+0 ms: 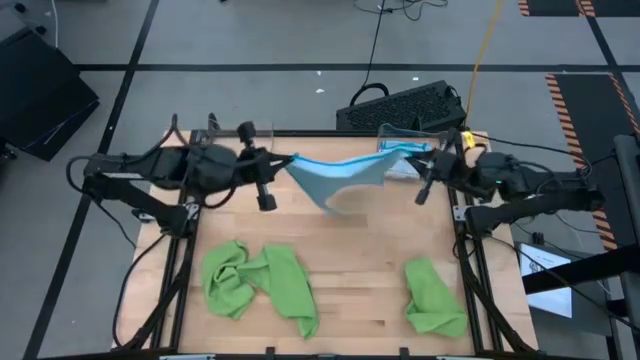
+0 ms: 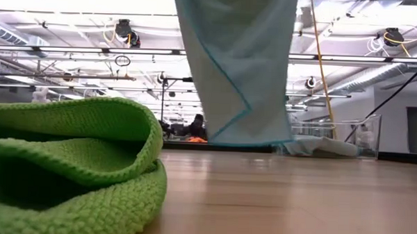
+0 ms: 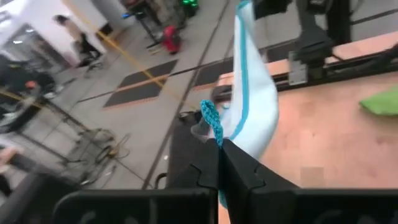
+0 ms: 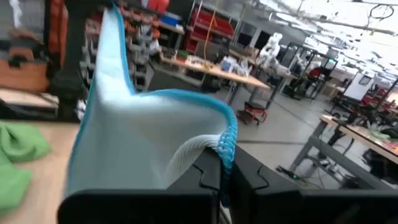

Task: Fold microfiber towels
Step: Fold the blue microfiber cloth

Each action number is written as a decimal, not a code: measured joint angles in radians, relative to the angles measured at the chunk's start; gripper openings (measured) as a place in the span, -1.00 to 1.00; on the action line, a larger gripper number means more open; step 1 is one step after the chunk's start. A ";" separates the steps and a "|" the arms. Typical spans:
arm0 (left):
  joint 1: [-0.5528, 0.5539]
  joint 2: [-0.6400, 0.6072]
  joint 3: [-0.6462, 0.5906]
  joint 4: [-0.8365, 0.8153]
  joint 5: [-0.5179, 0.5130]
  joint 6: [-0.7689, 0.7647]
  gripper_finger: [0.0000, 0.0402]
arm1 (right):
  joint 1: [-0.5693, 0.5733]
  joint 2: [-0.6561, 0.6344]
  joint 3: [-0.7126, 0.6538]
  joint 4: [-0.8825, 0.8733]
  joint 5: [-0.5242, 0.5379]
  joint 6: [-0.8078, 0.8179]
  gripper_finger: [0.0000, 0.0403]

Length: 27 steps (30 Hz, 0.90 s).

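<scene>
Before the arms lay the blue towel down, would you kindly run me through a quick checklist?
1. Left claw shut on blue towel corner: ok.
2. Right claw shut on the opposite corner: ok.
3. Towel lifted off the table: ok in the low view, hem hangs just above the wood.
4. Towel stretched flat between the claws: not ok, it sags and twists.
5. Landing area free of green towels: ok; they lie nearer the front edge.

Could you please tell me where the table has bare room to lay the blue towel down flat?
Bare wood lies mid-table under the blue towel, held up by left gripper and right gripper, and between green towels and. The front corners are crowded.
</scene>
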 joint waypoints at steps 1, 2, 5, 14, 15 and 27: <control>0.023 0.001 0.000 -0.002 0.025 0.006 -0.94 | -0.023 0.012 0.000 -0.002 -0.021 0.000 -0.99; 0.046 0.005 0.000 -0.002 0.035 0.013 -0.93 | -0.047 0.024 0.000 -0.003 -0.040 -0.001 -0.99; 0.116 0.018 0.000 -0.011 0.047 0.023 -0.93 | -0.124 0.046 0.000 -0.002 -0.085 0.000 -0.99; 0.306 0.021 0.000 -0.012 0.180 0.064 -0.94 | -0.377 0.114 0.000 0.099 -0.343 0.046 -0.99; 0.338 0.023 0.000 -0.001 0.187 0.067 -0.95 | -0.413 0.124 0.000 0.118 -0.369 0.049 -0.99; 0.537 0.028 0.000 0.011 0.645 -0.011 -0.98 | -0.619 0.203 0.150 0.022 -0.744 0.171 -1.00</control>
